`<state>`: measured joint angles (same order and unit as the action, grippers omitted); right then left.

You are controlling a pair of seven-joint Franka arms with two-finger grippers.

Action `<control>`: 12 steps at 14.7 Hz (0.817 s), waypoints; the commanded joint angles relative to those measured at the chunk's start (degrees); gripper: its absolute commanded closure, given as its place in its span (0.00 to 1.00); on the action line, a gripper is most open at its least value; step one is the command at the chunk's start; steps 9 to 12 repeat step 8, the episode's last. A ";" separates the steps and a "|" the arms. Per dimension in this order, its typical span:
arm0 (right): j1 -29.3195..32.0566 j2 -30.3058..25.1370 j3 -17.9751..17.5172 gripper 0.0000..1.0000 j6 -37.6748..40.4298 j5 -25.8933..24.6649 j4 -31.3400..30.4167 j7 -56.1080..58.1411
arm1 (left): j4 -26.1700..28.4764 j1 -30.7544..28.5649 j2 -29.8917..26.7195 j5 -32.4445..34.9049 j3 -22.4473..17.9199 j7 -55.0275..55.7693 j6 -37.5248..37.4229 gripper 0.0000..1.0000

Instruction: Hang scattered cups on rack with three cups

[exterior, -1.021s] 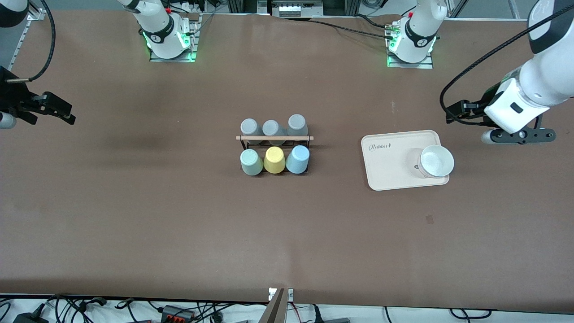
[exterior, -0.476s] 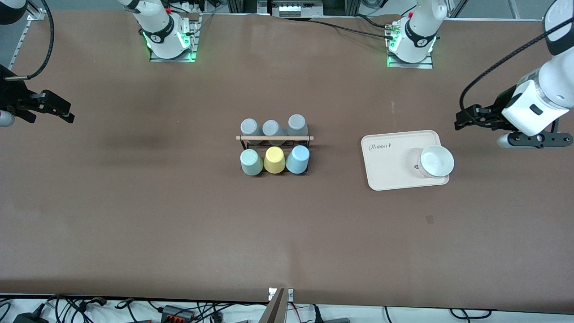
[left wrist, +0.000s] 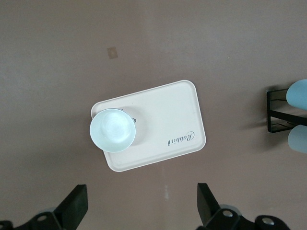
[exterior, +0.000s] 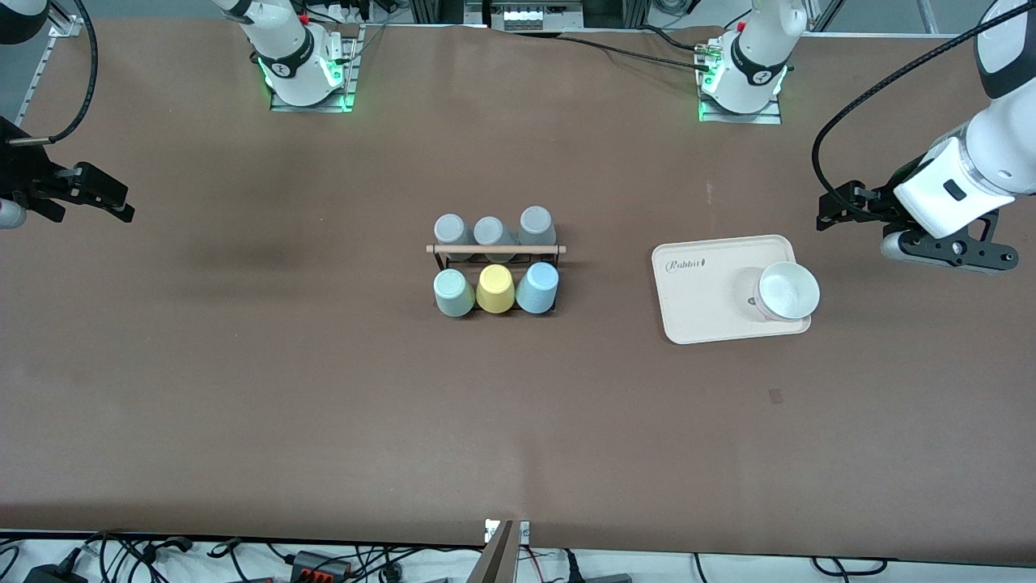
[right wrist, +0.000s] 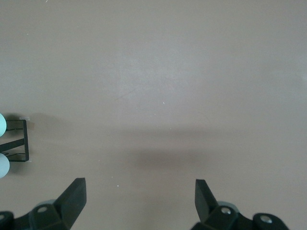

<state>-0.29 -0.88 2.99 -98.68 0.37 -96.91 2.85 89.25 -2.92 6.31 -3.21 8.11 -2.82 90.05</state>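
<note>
The mint cup (exterior: 453, 292) and blue cup (exterior: 538, 287) are being held on the rack (exterior: 495, 250), nearer the camera than its rod. The left gripper (exterior: 842, 212) and right gripper (exterior: 101, 194) are being kept spread wide, empty, at opposite table ends. No cup is slipping off.

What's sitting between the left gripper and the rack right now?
The beige tray with a white cup on it lies between the left gripper and the rack; otherwise bare table, as the front view shows.

even overhead light, soft faint shadows, sharp focus
</note>
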 commanded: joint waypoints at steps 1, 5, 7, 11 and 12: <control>0.55 -0.79 -0.62 0.00 0.16 -0.73 -0.38 -0.13 | -0.05 -0.77 -1.13 0.13 0.68 -1.58 -0.31 0.00; 0.55 -0.79 -0.62 0.00 0.16 -0.73 -0.29 -0.04 | -0.05 -0.77 -1.13 0.40 0.76 -1.40 0.04 0.00; 0.55 -0.79 -0.62 0.00 0.16 -0.73 -0.29 -0.12 | -0.05 -0.77 -1.04 0.22 0.67 -1.32 0.13 0.00; 0.55 -0.88 -0.62 0.00 0.16 -0.73 -0.29 -0.04 | -0.13 -0.77 -1.04 0.31 0.67 -1.40 0.13 0.00; 0.55 -0.88 -0.62 0.00 0.16 -0.73 -0.29 -0.04 | -0.13 -0.77 -1.04 0.31 0.67 -1.40 0.13 0.00</control>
